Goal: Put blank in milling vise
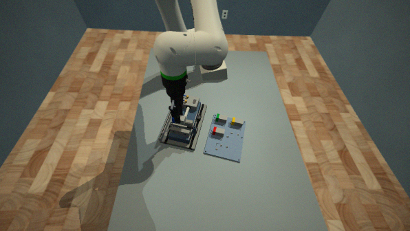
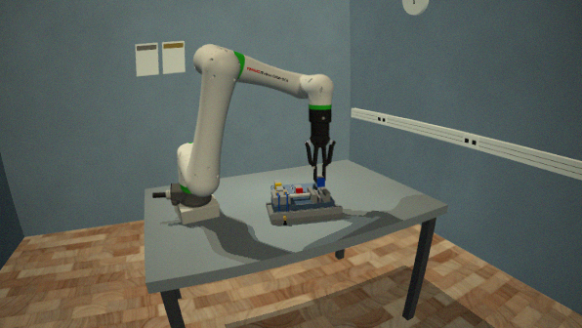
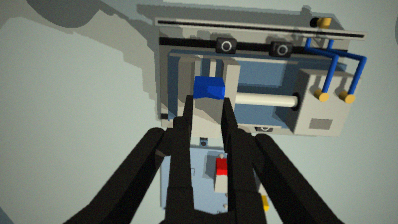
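My gripper is shut on the blank with the blue end. Only the blue end shows past the fingertips; the rest of the blank shows between the fingers. I hold it just above the milling vise, over the end far from the hose block. A pale rod runs from that block toward the blank. In the top view the gripper stands over the vise's left side. In the exterior view the blue end hangs under the fingers, slightly above the vise.
The light blue plate lies right of the vise, with upright pins. On it lie a green-ended blank, a yellow-ended blank and a red-ended blank. Blue hoses rise from the hose block. The arm's base stands behind the vise.
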